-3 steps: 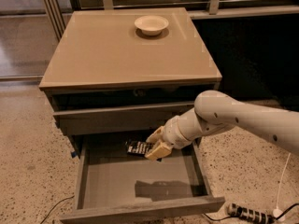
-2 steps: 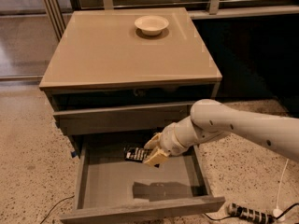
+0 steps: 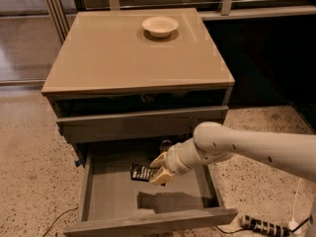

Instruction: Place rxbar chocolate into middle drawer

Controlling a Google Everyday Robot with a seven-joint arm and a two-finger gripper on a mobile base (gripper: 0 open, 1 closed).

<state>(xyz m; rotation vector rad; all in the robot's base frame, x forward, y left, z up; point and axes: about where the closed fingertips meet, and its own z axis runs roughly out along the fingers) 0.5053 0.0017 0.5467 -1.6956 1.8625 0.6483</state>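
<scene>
Over the open middle drawer (image 3: 111, 196), gripper (image 3: 157, 169) is clamped on one end of the rxbar chocolate (image 3: 141, 173), bar apparently just clear of the grey floor, so carry looks done; lowering, release and retract remain

LIGHT: warm overhead light is washing the counter (image 3: 113, 58), a soft sheen lying across it | SHADOW: end effector (image 3: 157, 169), hanging over the middle drawer (image 3: 109, 197) and clamping the rxbar chocolate (image 3: 140, 172), is casting a dark patch on the drawer floor | BACKGROUND: right side is sitting in near-black
</scene>
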